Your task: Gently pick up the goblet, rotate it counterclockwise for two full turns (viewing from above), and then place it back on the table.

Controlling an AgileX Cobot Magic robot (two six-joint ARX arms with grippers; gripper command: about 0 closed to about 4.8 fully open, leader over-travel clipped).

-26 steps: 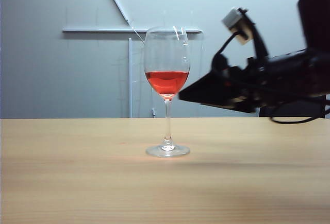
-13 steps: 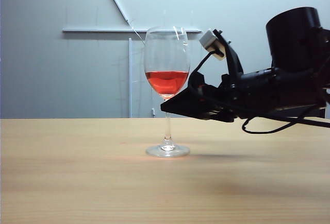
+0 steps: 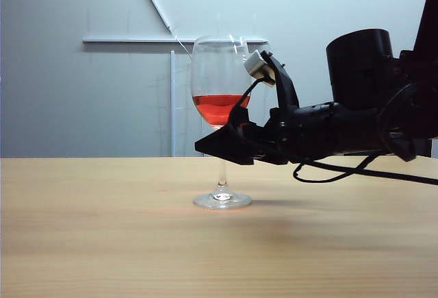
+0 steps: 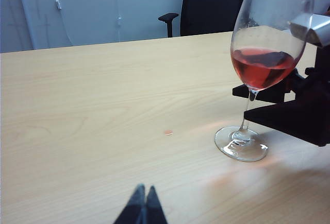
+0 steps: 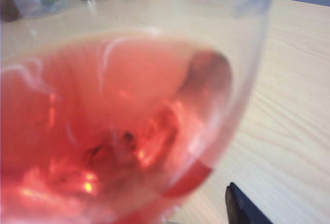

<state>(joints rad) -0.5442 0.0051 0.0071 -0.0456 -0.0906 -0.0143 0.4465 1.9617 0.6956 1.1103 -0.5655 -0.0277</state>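
The goblet (image 3: 221, 123) stands upright on the counter (image 3: 102, 243); the right claw (image 3: 205, 145), released, straddles its stem and should clench gently, while the left claw (image 4: 143, 207) stays clenched, well apart.

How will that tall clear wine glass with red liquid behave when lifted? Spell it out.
The tall clear wine glass is probably top-heavy: the liquid sits high above a thin stem and small round foot, so it may tip. The smooth glass looks slippery and fragile. The open right claw is level with the stem; the left claw stays shut, apart.
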